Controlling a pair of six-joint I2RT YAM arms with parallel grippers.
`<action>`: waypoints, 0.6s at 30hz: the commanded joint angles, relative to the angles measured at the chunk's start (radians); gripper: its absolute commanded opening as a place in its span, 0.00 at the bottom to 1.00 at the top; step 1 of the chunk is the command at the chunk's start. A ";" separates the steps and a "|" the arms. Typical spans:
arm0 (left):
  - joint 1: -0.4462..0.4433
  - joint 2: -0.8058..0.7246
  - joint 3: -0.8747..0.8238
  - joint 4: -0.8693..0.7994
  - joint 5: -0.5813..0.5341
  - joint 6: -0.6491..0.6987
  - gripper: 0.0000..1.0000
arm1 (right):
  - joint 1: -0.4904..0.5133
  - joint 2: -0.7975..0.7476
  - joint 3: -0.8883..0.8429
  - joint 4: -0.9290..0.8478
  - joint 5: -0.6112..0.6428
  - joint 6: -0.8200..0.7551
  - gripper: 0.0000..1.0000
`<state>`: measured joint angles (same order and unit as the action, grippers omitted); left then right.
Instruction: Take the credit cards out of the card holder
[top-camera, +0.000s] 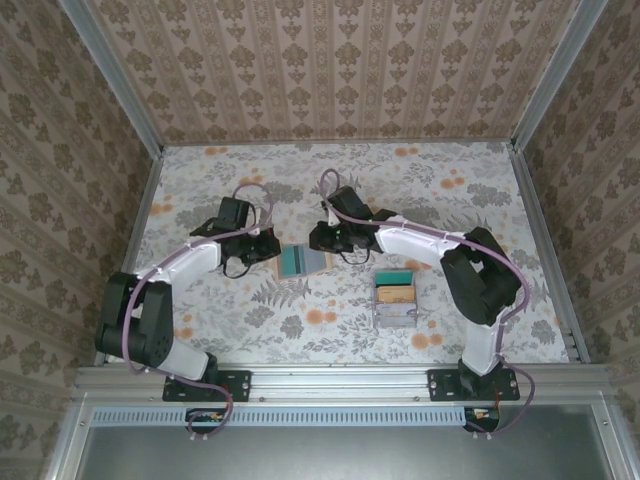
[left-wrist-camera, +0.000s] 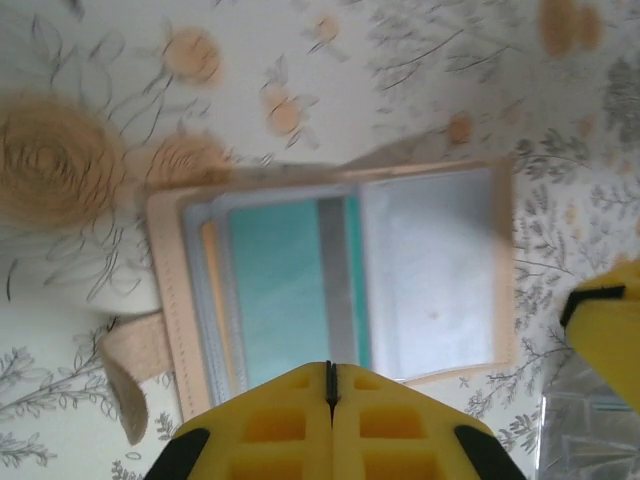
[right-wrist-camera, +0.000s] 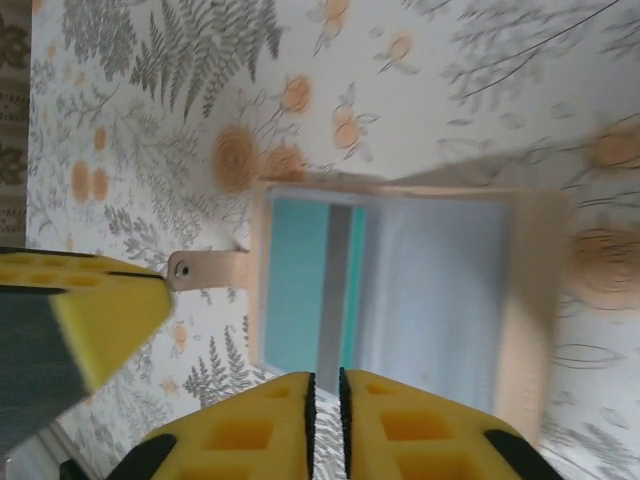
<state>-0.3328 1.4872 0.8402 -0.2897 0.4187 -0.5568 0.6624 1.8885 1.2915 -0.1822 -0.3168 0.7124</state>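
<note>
Nothing's out yet: the card holder (top-camera: 303, 261) lies open on the table (top-camera: 450, 200) between the arms, teal card (left-wrist-camera: 285, 290) and yellow card (left-wrist-camera: 210, 290) tucked in its slots, left gripper (left-wrist-camera: 330, 378) pinched shut and right gripper (right-wrist-camera: 325, 388) nearly closed at its edges.

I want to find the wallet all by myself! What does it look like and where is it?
Look at the middle of the flowery table, between the left claw and the right claw. A small flat card holder lies open there like a book. Unlike the clear box to its right, it is tan with a teal card showing inside.
</note>
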 joint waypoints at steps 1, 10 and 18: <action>0.003 0.036 -0.019 0.011 -0.004 0.003 0.00 | 0.013 0.061 0.042 -0.007 -0.092 0.005 0.13; 0.001 0.107 -0.034 0.021 -0.028 -0.006 0.00 | 0.015 0.160 0.091 -0.012 -0.156 0.043 0.12; -0.006 0.143 -0.037 0.006 -0.046 -0.005 0.00 | 0.014 0.201 0.110 -0.017 -0.169 0.048 0.16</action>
<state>-0.3332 1.6142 0.8177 -0.2764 0.3912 -0.5575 0.6788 2.0567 1.3735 -0.1829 -0.4568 0.7448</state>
